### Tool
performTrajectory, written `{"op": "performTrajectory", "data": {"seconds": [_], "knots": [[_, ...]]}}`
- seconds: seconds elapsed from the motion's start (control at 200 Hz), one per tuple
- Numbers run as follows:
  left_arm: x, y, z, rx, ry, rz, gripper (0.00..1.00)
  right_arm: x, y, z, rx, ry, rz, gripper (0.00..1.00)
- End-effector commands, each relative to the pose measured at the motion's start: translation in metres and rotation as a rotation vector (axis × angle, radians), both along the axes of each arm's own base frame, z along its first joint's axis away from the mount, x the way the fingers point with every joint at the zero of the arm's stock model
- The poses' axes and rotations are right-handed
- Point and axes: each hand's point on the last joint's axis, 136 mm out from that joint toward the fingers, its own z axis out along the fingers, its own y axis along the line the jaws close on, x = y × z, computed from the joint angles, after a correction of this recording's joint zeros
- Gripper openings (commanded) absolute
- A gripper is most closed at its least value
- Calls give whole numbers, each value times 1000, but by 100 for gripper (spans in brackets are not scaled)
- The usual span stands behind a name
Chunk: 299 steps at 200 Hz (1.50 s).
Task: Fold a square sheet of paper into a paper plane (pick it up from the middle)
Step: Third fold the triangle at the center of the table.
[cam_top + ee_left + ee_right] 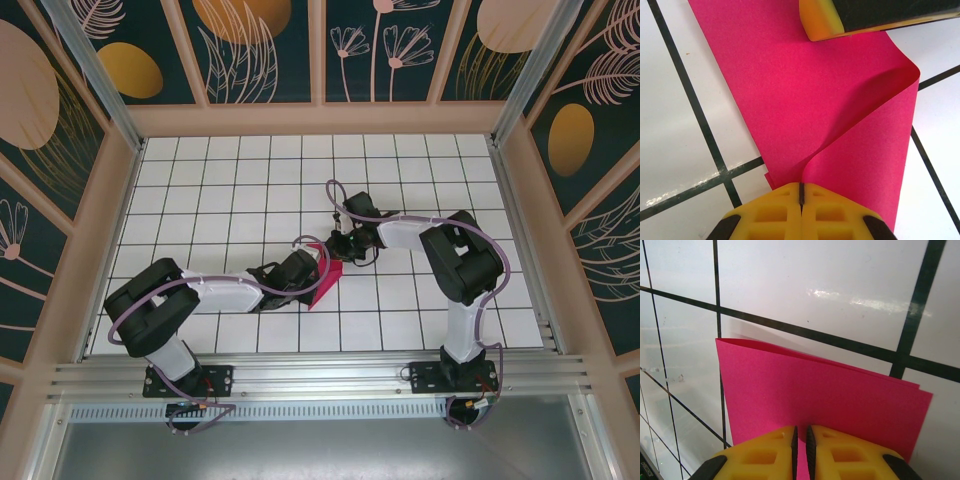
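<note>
White gridded table (240,180) across the middle of the top view, its near edge partly hidden behind the arms. On it, left arm (215,292) reaching in from the lower left and right arm (455,262) bending in from the right, meeting just left of centre. Between them, the square sheet of paper (325,285), magenta-pink and largely covered from above by both wrists. Just a narrow pointed strip on show there, its outline hard to judge. In the left wrist view, the same paper (805,100) filling the middle, cut off by the top edge of the frame and hidden at the bottom behind yellow fingers. One layer curling up and over along the right side, not pressed flat. In the right wrist view, the paper (815,390) doubled, two edges slightly offset at the upper right, lower part hidden behind the fingers. Left gripper (801,192): jaws pressed tight together, pinching the paper at the seam. Right gripper (800,437): jaws nearly closed, a thin slit left, resting on top of the folded paper. At the upper right of the left wrist view, one yellow fingertip (822,25) of the right gripper on the paper, the rest cut off by the frame.
</note>
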Motion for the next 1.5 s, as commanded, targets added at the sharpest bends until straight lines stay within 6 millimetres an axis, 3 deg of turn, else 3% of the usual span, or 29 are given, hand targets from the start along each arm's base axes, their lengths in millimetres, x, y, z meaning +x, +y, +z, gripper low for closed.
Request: {"op": "performTrajectory", "data": {"seconds": [0.0, 0.115, 0.305, 0.41, 0.555, 0.796, 1.081, 1.491], "knots": [[0, 6, -14, 31, 13, 12, 0, -17, -9, -23, -70, 57, -9, 19], [-1, 7, -15, 31, 14, 9, 0, -12, -6, -12, -45, 33, -17, 19], [-4, 10, -19, 38, 20, 4, 0, 3, -6, 38, 63, -63, -61, 21], [-4, 9, -18, 34, 19, 1, 0, -3, -16, 58, 110, -106, -99, 22], [-4, 7, -18, 32, 19, -10, 0, -26, -23, 67, 195, -102, -133, 20], [-5, 7, -18, 35, 24, -11, 0, -58, -16, 56, 278, -23, -134, 14], [-3, 5, -16, 42, 18, -18, 0, -61, 2, 44, 245, 5, -94, 13], [-1, 11, -16, 70, 11, -3, 0, -69, -11, -3, 134, 64, -110, 13]]}}
